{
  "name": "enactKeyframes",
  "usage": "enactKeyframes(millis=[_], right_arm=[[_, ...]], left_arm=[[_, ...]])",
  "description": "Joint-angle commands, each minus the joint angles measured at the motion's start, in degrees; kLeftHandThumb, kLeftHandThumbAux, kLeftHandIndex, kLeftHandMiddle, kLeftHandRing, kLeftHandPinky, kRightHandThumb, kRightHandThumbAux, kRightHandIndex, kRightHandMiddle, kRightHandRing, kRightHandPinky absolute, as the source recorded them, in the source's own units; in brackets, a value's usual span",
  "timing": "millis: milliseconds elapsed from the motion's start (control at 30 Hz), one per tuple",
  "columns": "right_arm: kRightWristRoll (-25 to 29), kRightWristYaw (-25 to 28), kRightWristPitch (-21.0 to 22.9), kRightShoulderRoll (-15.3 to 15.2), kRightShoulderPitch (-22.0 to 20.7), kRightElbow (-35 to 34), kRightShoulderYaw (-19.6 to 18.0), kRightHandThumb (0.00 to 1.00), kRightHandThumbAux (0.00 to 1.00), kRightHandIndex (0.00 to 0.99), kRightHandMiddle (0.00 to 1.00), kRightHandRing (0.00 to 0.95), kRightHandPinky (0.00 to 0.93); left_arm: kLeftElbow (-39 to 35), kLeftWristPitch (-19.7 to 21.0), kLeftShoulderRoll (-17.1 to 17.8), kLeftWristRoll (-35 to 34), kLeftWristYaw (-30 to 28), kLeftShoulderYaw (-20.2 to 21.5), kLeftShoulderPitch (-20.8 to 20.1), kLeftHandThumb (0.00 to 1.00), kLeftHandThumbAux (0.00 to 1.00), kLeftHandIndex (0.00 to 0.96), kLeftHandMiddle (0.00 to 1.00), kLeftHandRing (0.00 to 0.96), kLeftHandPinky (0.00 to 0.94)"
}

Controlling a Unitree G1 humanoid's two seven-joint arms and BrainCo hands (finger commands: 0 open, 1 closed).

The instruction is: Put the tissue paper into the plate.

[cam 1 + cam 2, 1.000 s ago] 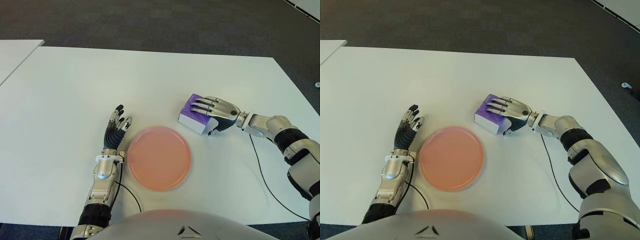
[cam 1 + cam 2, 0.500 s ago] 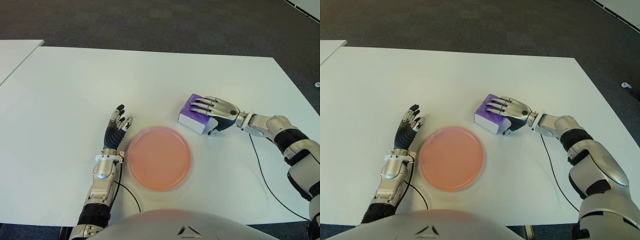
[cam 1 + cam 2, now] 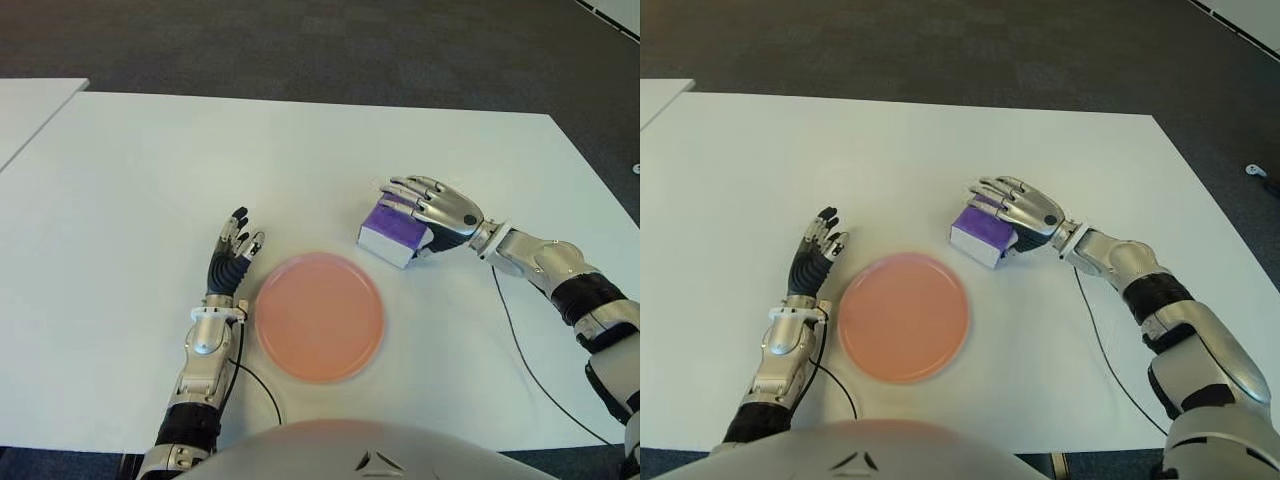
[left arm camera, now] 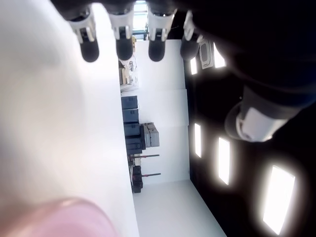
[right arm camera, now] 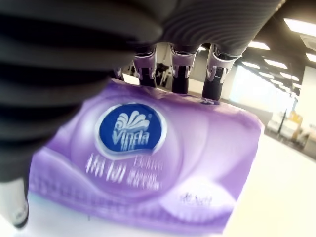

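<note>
The tissue pack (image 3: 390, 230), purple on top with a white side, stands on the white table (image 3: 150, 180) just right of and beyond the pink plate (image 3: 318, 316). My right hand (image 3: 432, 208) is open over it. Its fingers (image 5: 180, 69) reach across the purple top to the left edge, and the thumb is by the near side. In the right wrist view the pack (image 5: 148, 163) fills the space under the palm. My left hand (image 3: 232, 255) shows to the left of the plate with its fingers straight, holding nothing. Nothing lies in the plate.
A thin black cable (image 3: 520, 350) trails on the table from my right arm. Another cable (image 3: 262, 385) curls by my left forearm. A second white table (image 3: 30, 110) adjoins at the far left. Dark carpet (image 3: 320, 40) lies beyond.
My right hand has lifted a little and its fingers are still spread over the pack. The pack has barely shifted. My left hand and the plate have not moved.
</note>
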Motion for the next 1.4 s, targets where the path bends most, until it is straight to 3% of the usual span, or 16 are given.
enactKeyframes(millis=[33, 500, 1400], right_arm=[[-0.31, -0.34, 2.55, 0.79, 0.59, -0.64, -2.56, 0.442, 0.603, 0.000, 0.000, 0.000, 0.000], [-1.63, -1.76, -1.67, 2.62, -2.03, 3.57, -2.14, 0.522, 0.544, 0.000, 0.000, 0.000, 0.000], [-2.23, 2.00, -5.50, 4.10, -2.71, 7.84, -0.99, 0.529, 0.547, 0.000, 0.000, 0.000, 0.000]], left_arm=[[0.54, 0.24, -0.08, 0.21, 0.04, -0.03, 0.51, 0.000, 0.506, 0.000, 0.000, 0.000, 0.000], [-1.35, 1.98, -1.13, 1.69, 2.25, -0.23, 1.40, 0.000, 0.508, 0.000, 0.000, 0.000, 0.000], [-2.41, 2.82, -1.85, 2.15, 3.83, -0.02, 2.22, 0.000, 0.502, 0.000, 0.000, 0.000, 0.000]])
